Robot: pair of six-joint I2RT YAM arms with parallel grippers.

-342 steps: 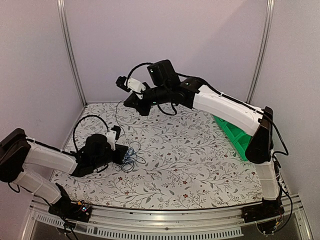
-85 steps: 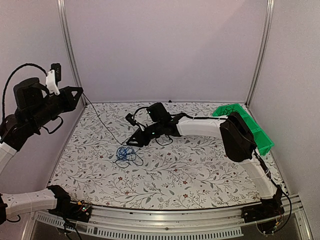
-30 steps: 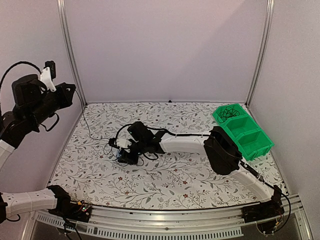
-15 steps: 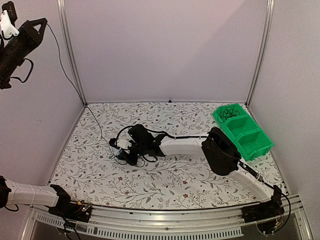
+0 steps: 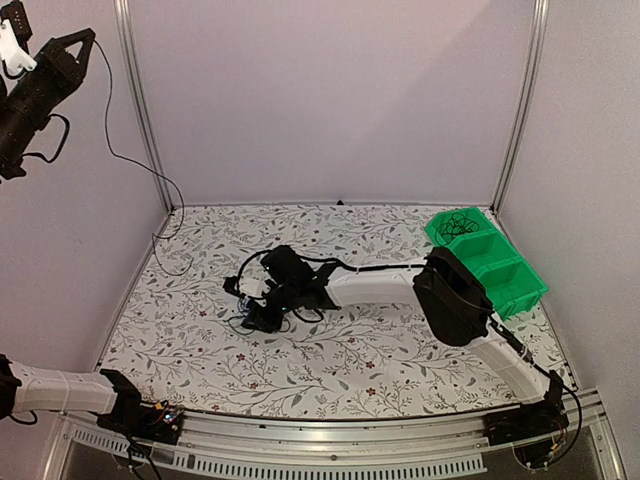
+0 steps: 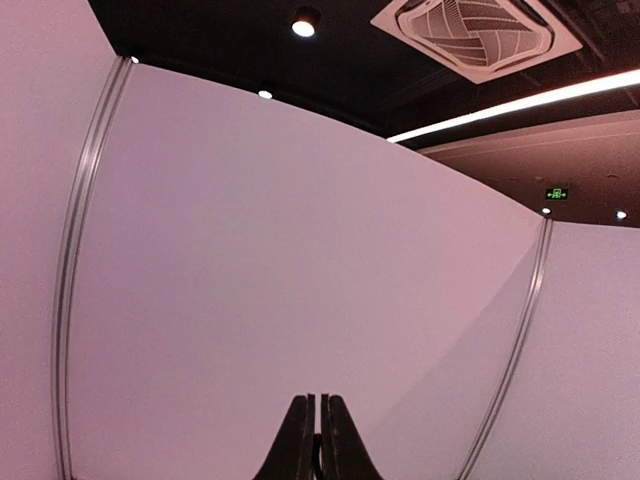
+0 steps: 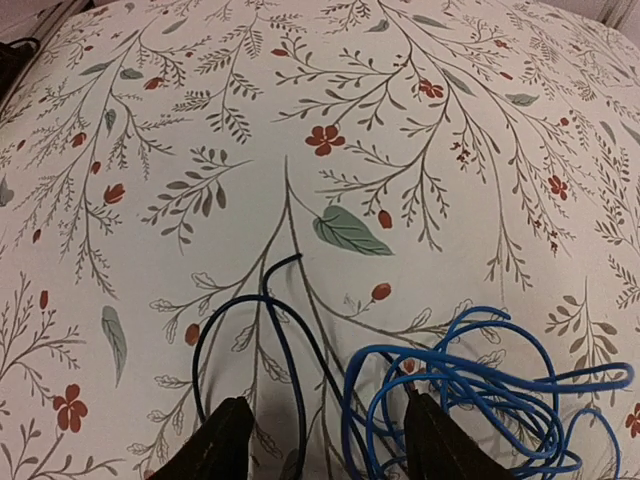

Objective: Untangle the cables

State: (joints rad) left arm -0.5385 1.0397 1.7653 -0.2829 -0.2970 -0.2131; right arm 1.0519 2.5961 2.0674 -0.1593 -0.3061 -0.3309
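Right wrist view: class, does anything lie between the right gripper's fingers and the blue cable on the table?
Nothing visible does. The right gripper stands open directly over the blue cable, with several blue strands and a black cable already lying between its fingers.

Left arm: lifted high at the upper left. The left gripper points up and to the right, jaws pressed together, pinching a thin black cable that hangs from the tip.

Right arm: reaches from its base at the near right, elbow bent, forearm running leftward, wrist low. The right gripper has its fingers parted and grips nothing.
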